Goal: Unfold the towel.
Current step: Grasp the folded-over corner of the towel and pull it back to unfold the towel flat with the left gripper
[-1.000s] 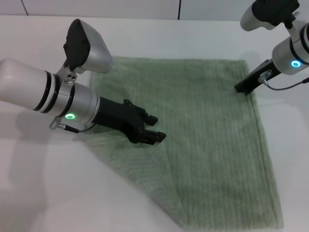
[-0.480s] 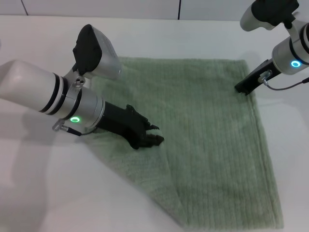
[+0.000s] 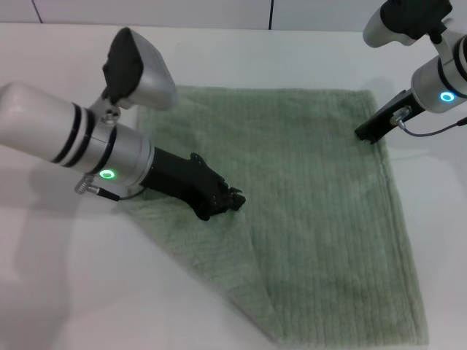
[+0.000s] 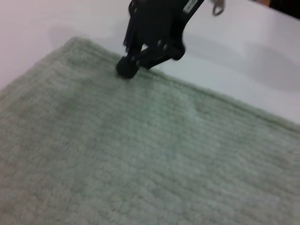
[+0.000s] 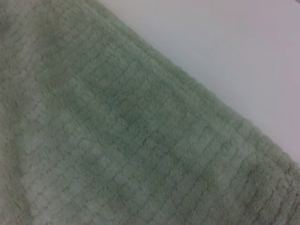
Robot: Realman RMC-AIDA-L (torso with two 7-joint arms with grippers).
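The sage-green towel (image 3: pixel 314 204) lies flat on the white table, with its near-left corner folded over diagonally onto the cloth. My left gripper (image 3: pixel 233 200) is low on the towel at the tip of that folded flap, its fingers closed on the flap's corner. My right gripper (image 3: pixel 363 134) is at the towel's far-right corner, fingers together, tip resting on the cloth by the hem. The left wrist view shows that right gripper (image 4: pixel 125 68) on the towel (image 4: pixel 140 154) near its edge. The right wrist view shows only towel (image 5: pixel 117 131) and table.
The white table (image 3: pixel 73 292) surrounds the towel, with bare surface to the left and at the front left. The towel's near edge runs close to the bottom of the head view.
My left gripper was open above the flap's tip. It has closed. The right arm has not moved.
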